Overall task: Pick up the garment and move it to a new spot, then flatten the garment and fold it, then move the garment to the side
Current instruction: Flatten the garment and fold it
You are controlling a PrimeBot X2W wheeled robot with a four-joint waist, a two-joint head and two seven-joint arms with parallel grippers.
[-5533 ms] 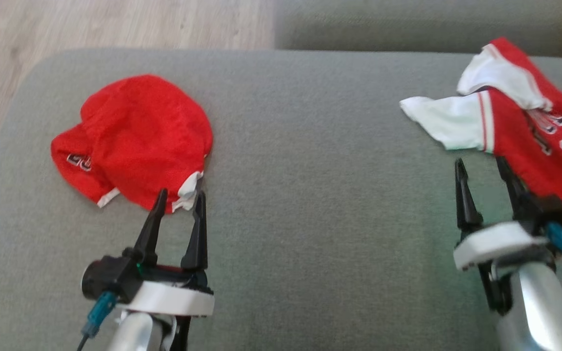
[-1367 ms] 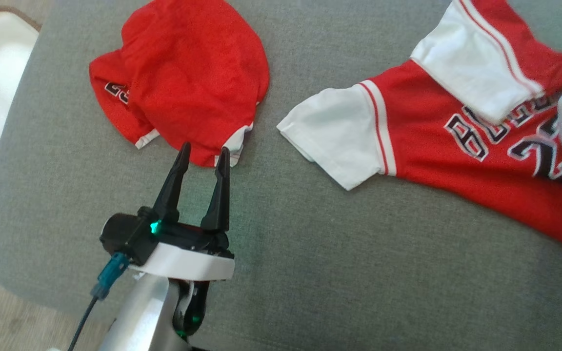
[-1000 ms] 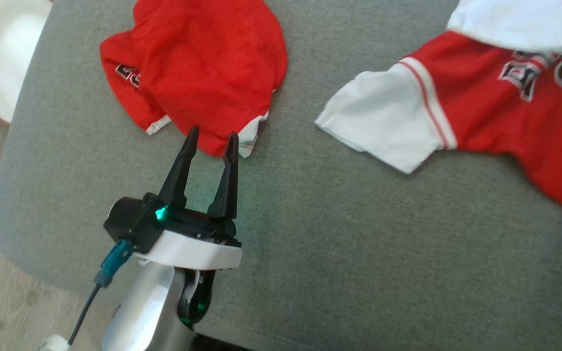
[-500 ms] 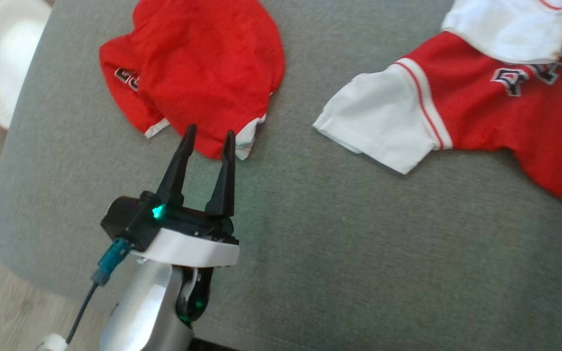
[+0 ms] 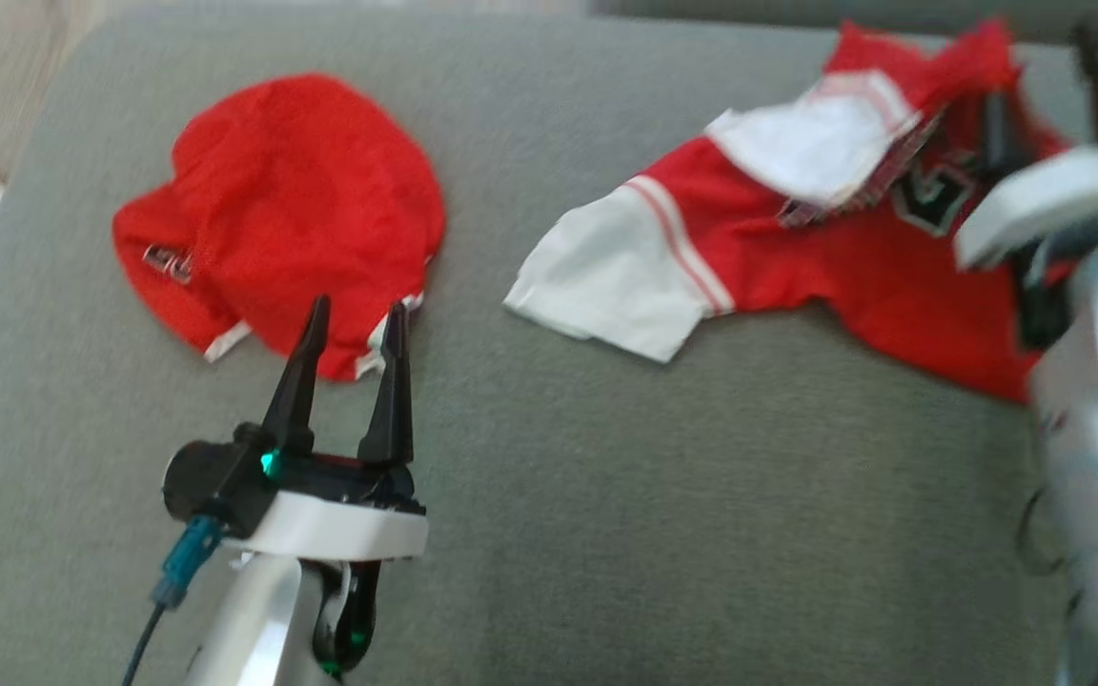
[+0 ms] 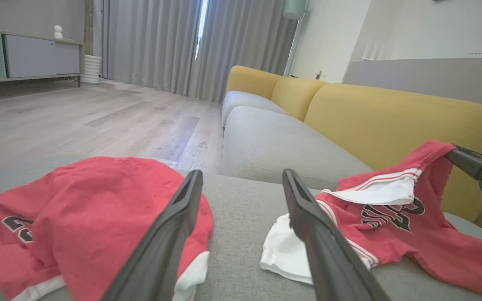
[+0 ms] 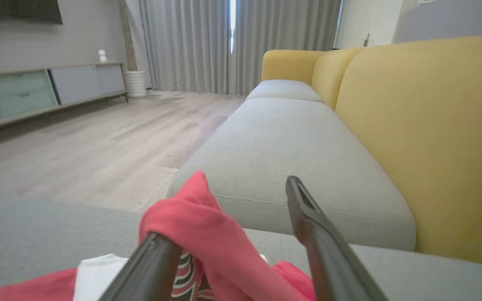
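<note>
Red-and-white mesh jersey with black lettering (image 5: 797, 257) lies rumpled on the grey fabric sofa cushion (image 5: 606, 495), well to the right of the left claw and directly under the right claw's fingers; it is neither flat nor folded.

Furthest left, a crumpled red garment (image 5: 292, 210) with black-and-white lettering sits just ahead of the left claw (image 5: 358, 303), its white-trimmed hem touching or almost touching the fingertips. That claw hangs wide open and empty. If it pushes forward carelessly, it may catch this second piece and drag it into the work area.

Between the two claws, the jersey's white sleeve (image 5: 606, 286) points towards the left claw, while a second white panel is doubled over the chest. Flattening may press that fold in rather than clear it.

At the right, the right claw (image 7: 243, 186) stands open with nothing clamped, but a loose red fold (image 7: 207, 225) drapes over one finger. Pulling away may well snag the mesh, lifting and bunching the jersey again or dragging it off its spot.
</note>
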